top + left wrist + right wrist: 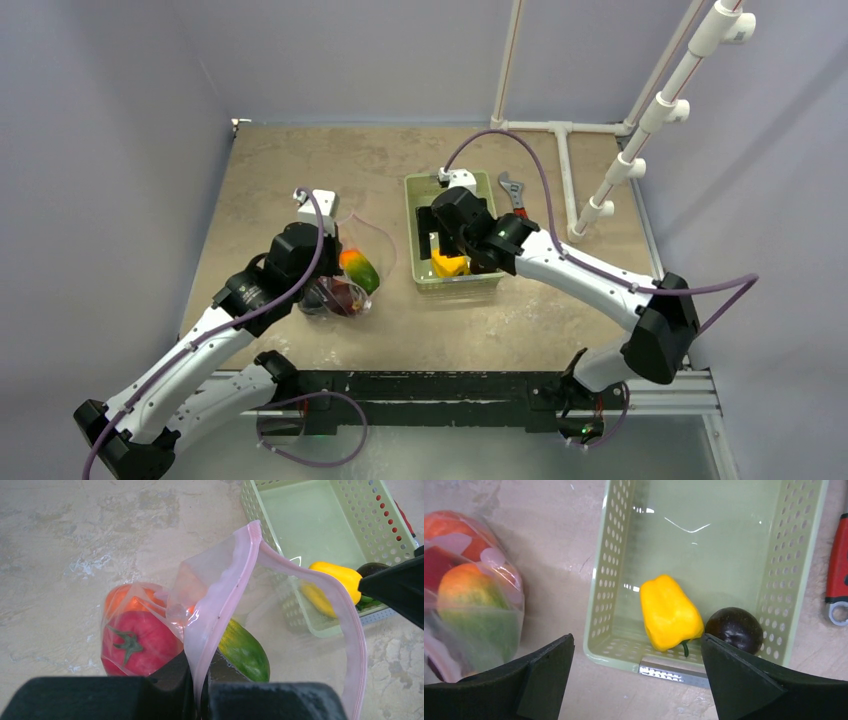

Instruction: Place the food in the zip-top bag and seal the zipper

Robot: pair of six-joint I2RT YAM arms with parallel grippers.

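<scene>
Zip-top bag (287, 605) is held right at its mouth: the left gripper (199, 689) is clamped on the zipper (225, 595), and the pink strip rises from between the fingers. Inside the bag, just past that pinch, sit the red tomato (137, 642), an orange piece (119, 599) behind it, and a green piece (246, 652). The right gripper (636, 652) is spread wide and holds nothing as it hovers over the near end of the green basket (608, 580). Below, between its fingers, the yellow pepper (669, 612) and dark plum (734, 629) lie side by side in the basket. A red-handled wrench (836, 562) lies on the table beyond the basket's right wall.
</scene>
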